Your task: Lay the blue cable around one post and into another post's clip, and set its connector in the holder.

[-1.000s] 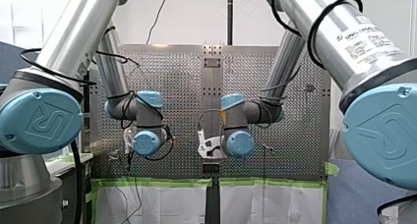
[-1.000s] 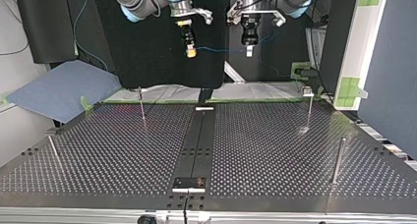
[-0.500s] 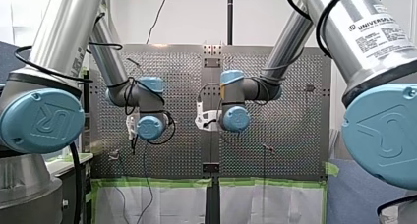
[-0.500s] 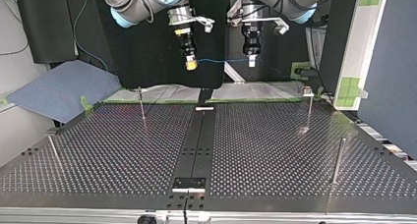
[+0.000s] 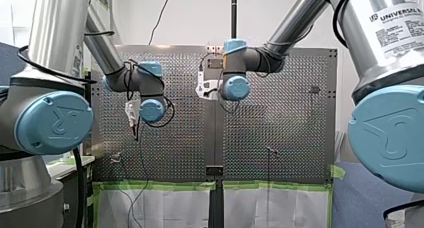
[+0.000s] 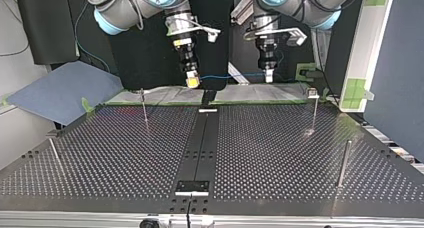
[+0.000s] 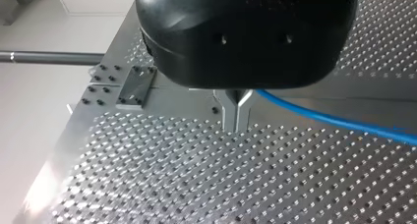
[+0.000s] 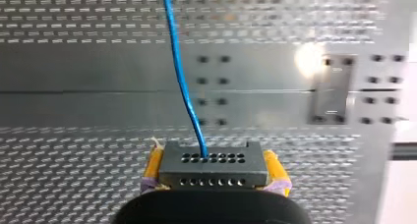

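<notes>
The blue cable (image 6: 232, 76) runs taut through the air between both end effectors, above the edge of the perforated surface (image 6: 270, 153) nearest the arms and well apart from the upright posts (image 6: 314, 113). Its grey connector (image 8: 214, 166) is clamped between the yellow pads (image 8: 153, 167) of my right end effector (image 6: 192, 81). My left end effector (image 7: 236, 120) has its metal fingers (image 7: 229, 111) pinched together on the cable.

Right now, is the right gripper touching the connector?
Touching. The right wrist view shows the connector pressed between the yellow pads of the right gripper, with no gap on either side.
</notes>
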{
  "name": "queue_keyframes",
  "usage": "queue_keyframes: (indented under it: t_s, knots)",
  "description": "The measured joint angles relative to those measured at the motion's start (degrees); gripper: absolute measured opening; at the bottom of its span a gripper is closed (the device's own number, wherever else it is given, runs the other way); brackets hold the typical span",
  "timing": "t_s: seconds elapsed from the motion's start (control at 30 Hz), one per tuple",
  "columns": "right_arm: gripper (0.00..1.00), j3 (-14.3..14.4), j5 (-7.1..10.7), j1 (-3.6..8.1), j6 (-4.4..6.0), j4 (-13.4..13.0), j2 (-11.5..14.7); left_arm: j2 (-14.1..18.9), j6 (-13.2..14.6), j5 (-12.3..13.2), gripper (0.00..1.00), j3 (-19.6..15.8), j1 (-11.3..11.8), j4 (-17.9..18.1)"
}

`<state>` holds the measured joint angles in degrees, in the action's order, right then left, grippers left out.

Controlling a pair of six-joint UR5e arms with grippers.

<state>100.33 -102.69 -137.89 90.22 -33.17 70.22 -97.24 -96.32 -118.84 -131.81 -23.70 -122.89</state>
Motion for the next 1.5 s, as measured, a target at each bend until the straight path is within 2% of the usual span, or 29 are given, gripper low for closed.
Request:
queue_keyframes:
  t_s: [0.13, 0.23, 0.5, 0.73, 0.97, 1.23, 1.4, 1.5]
  knots:
    - [0.0, -1.31, 0.9, 0.11, -0.08, 0.95, 0.96, 2.41, -1.51, 2.29, 0.0, 0.0, 2.4, -2.39]
    - [0.0, -2.59, 2.28, 0.1, -0.35, 1.91, 1.12, 4.13, -3.08, 3.27, 0.0, 0.0, 4.12, -3.97]
    - [0.0, -5.23, 5.59, -0.25, -2.62, 3.75, 1.11, 8.21, -7.1, 3.6, 0.0, 0.16, 7.81, -5.19]
    - [0.0, -7.41, 6.77, -0.4, -3.05, 5.03, 1.01, 11.54, -10.84, 3.42, 0.0, 0.66, 9.71, -6.74]
    - [0.0, -10.44, 7.86, -0.65, -3.1, 6.41, 0.79, 12.54, -13.13, 3.95, 0.0, 2.14, 11.91, -9.43]
    - [0.0, -14.57, 9.15, -1.31, -3.33, 8.65, -0.54, 13.98, -16.0, 7.29, 0.0, 2.8, 15.58, -13.1]
    - [0.0, -17.39, 9.4, -2.11, -4.54, 10.18, -2.48, 15.92, -18.05, 9.82, 0.0, 3.01, 18.12, -14.23]
    - [0.0, -19.04, 9.42, -2.54, -4.73, 10.43, -3.3, 17.46, -19.55, 11.43, 0.0, 3.57, 19.73, -14.52]
